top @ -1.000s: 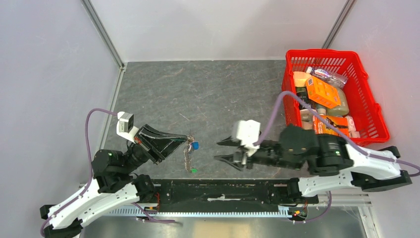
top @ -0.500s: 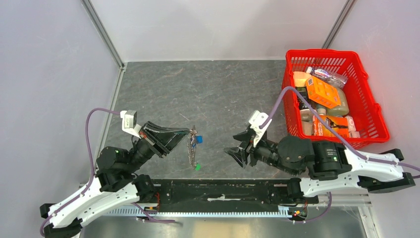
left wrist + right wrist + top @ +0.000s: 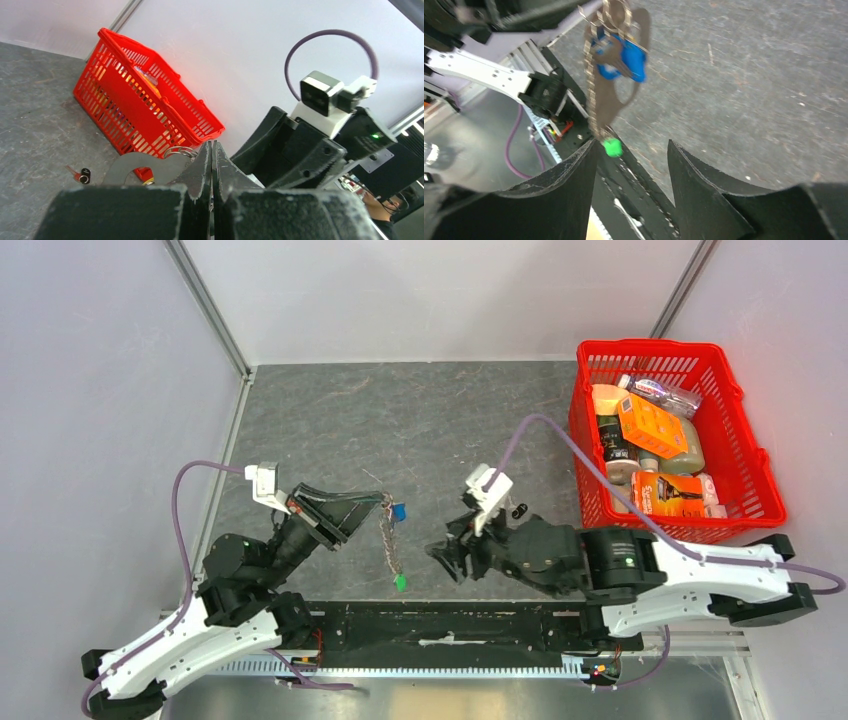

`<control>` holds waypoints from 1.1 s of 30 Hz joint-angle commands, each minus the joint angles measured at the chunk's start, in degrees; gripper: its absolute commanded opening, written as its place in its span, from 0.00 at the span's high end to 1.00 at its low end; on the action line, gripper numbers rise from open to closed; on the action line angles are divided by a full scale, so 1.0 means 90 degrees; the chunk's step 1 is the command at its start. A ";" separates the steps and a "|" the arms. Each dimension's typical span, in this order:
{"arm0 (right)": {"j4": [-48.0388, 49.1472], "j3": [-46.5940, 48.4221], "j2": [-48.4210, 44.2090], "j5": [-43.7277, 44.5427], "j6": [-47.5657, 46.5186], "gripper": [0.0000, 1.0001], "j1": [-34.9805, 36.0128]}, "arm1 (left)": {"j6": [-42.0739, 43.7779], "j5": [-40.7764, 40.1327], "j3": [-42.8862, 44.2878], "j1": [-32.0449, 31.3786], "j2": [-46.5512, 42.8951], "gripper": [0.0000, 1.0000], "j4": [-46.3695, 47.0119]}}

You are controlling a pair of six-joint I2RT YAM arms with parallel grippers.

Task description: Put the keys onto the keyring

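Keyring (image 3: 384,504), silver loop with blue-capped key (image 3: 398,510), twisted chain (image 3: 388,545) and green tag (image 3: 400,582) dangling, pinched above the table (image 3: 420,420) in closed left gripper (image 3: 374,504), right gripper (image 3: 452,540) just beside, partly open, empty

Shiny silver metal in the keyring (image 3: 385,502) and its twisted chain (image 3: 390,545); smooth blue plastic capping the key (image 3: 626,60); bright green plastic tag (image 3: 612,147). Matt, grainy black plastic on the right end effector (image 3: 631,147) and left end effector (image 3: 212,150). Mottled grey, rough-looking counter (image 3: 420,420); glossy red plastic basket (image 3: 745,455).
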 commanded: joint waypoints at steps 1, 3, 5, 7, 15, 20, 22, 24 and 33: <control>0.0685 0.0758 0.0655 -0.0211 0.0532 0.39 0.0029 | 0.0106 -0.0372 0.0012 0.0023 -0.0061 0.98 0.0220; 0.0857 0.0991 0.0875 -0.0317 0.0651 0.39 0.0020 | 0.0130 -0.0365 0.0023 0.0021 -0.0078 0.98 0.0191; 0.0891 0.1200 0.1043 -0.0248 0.0841 0.40 0.0010 | 0.0150 -0.0360 0.0037 0.0021 -0.0089 0.98 0.0164; 0.0940 0.1308 0.1135 -0.0221 0.1033 0.40 -0.0045 | 0.0170 -0.0353 0.0051 0.0023 -0.0108 0.98 0.0125; 0.1370 0.1119 0.1062 -0.0119 0.1909 0.44 -0.0204 | 0.0266 -0.0432 0.0065 0.0021 -0.0189 0.98 0.0021; 0.1350 0.1070 0.1162 -0.0163 0.2336 0.45 -0.0375 | 0.0326 -0.0483 0.0100 0.0021 -0.0218 0.98 -0.0025; 0.1386 0.1051 0.1197 -0.0228 0.2430 0.46 -0.0443 | 0.0336 -0.0477 0.0103 0.0021 -0.0218 0.98 -0.0024; 0.1401 0.1041 0.1235 -0.0260 0.2503 0.47 -0.0495 | 0.0336 -0.0471 0.0100 0.0021 -0.0225 0.98 -0.0006; 0.1530 0.0828 0.1335 -0.0487 0.2866 0.52 -0.0704 | 0.0346 -0.0439 0.0147 0.0027 -0.0162 0.98 0.0006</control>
